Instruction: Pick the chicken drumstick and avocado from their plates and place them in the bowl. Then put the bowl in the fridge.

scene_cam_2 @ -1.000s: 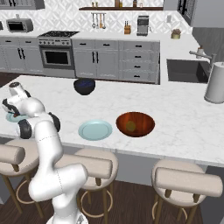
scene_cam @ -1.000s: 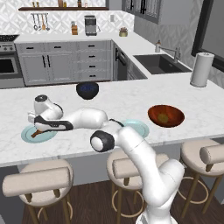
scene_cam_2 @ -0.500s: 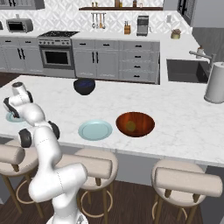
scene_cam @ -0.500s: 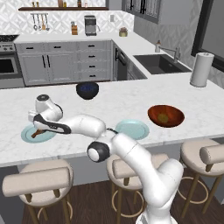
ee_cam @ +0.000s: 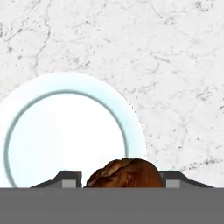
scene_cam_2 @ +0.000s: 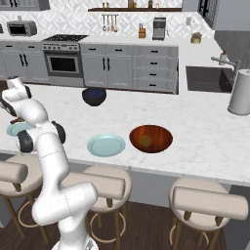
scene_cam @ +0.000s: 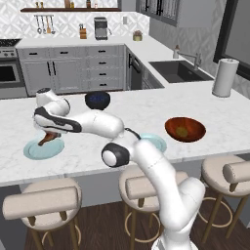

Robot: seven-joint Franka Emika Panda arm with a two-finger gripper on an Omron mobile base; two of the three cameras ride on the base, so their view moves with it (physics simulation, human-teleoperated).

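**A:** Since a second ago we see the hand (scene_cam: 49, 133) has risen a little from the pale blue plate (scene_cam: 43, 149) at the 9 o'clock end of the worktop (scene_cam: 127, 114), and the chicken drumstick (scene_cam: 48, 138) has come up with it. The fingers have narrowed over that second.

**B:** Agreed. In the hand view the drumstick's meaty brown end sits between the two dark fingertips (ee_cam: 65, 179), with the plate below it and off toward 10 o'clock. We read the hand as gripping the drumstick.

**A:** From the left base view the drumstick hangs tilted over the plate, thin end pointing down toward 7 o'clock. We cannot tell whether that end touches the plate.

**B:** The reddish-brown bowl (scene_cam: 184, 129) stands well apart, toward 3 o'clock on the worktop, and the avocado (scene_cam: 181, 131) lies inside it.

**A:** Between the two we see the second plate (scene_cam_2: 106, 145), just beside the bowl at its 9 o'clock in the right base view.

**B:** The smaller dark bowl (scene_cam: 97, 100) sits farther back, toward 12 o'clock from the arm.
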